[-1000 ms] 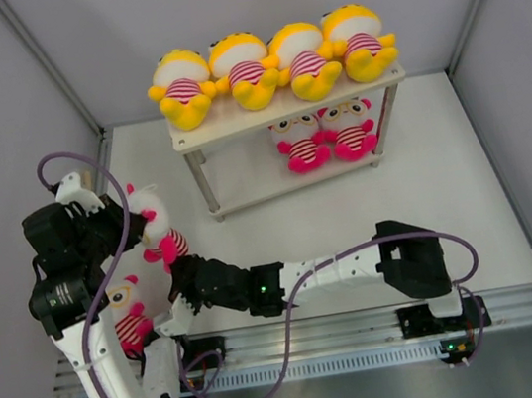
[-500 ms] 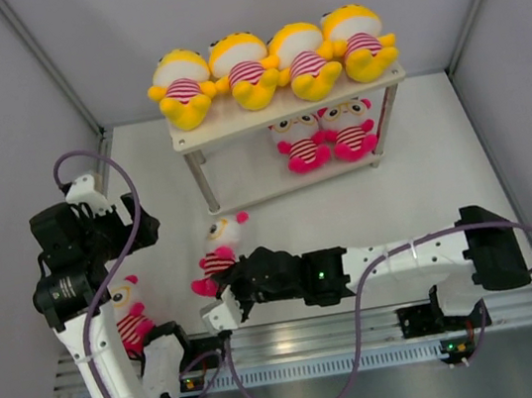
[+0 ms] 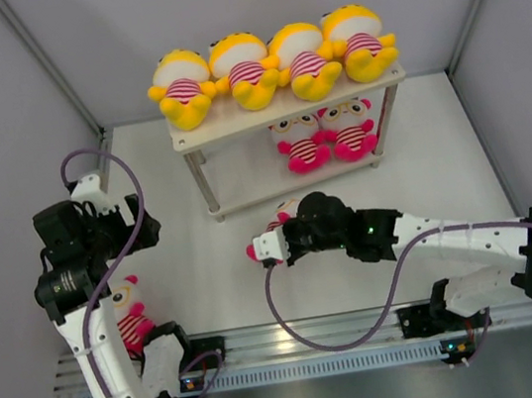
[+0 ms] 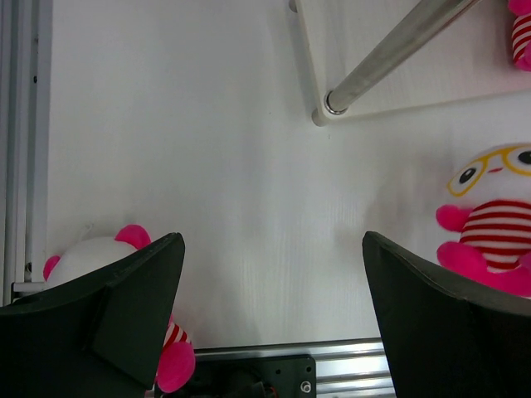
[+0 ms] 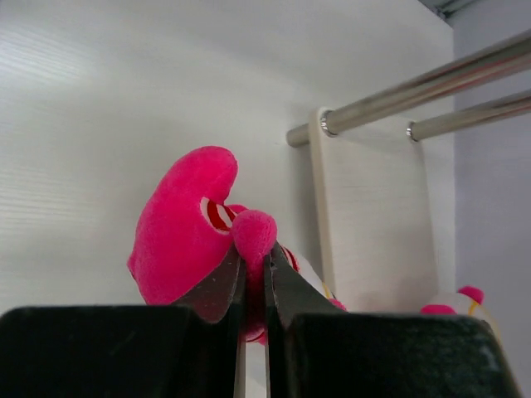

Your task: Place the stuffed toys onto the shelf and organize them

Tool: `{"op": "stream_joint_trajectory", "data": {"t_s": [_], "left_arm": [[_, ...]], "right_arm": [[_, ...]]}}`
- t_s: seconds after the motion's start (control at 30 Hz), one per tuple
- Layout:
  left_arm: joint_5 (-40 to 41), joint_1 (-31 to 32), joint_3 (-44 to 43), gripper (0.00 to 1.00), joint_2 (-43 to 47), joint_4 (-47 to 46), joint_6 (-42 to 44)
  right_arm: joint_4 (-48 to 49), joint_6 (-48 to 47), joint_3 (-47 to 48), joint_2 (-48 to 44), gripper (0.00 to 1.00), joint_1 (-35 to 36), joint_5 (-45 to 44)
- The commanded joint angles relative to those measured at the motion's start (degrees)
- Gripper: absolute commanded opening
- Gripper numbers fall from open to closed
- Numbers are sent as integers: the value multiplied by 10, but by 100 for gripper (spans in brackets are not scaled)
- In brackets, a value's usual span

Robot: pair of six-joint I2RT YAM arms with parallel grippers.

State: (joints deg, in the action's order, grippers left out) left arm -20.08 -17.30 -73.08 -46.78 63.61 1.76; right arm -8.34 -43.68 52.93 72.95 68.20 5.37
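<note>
Pink doll (image 5: pixel 187 240) pinched by one limb in right gripper (image 5: pixel 253 278), fingers pressed together on it | free left half of shelf (image 3: pixel 241 189) lower board lies just ahead | right arm nearer | left gripper (image 4: pixel 272 249) spread, empty, beside another doll (image 3: pixel 129 321)

overhead, two close wrist views; shelf (image 3: pixel 254 187) shared

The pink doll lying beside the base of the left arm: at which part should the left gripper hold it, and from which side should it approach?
Probably the striped body, from above. The pink doll lies face up on the table, partly hidden by the left arm. Its round head looks too wide for the jaws, and the body is narrower. The left gripper is open.
</note>
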Motion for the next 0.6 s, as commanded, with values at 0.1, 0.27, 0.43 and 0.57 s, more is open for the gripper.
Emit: {"op": "stream_joint_trajectory", "data": {"t_s": [0.1,0.27,0.43,0.57], "left_arm": [[-1,0,9,94,-3,-32,14],[-1,0,13,94,-8,-35,19],[2,0,24,94,-13,-42,25],[0,0,34,94,-19,-48,24]], "right_arm": [[37,-54,110,-11,0,-82,118],[74,-78,165,37,0,-126,175],[100,-77,191,104,0,-173,236],[118,-53,188,156,0,-204,293]]}}
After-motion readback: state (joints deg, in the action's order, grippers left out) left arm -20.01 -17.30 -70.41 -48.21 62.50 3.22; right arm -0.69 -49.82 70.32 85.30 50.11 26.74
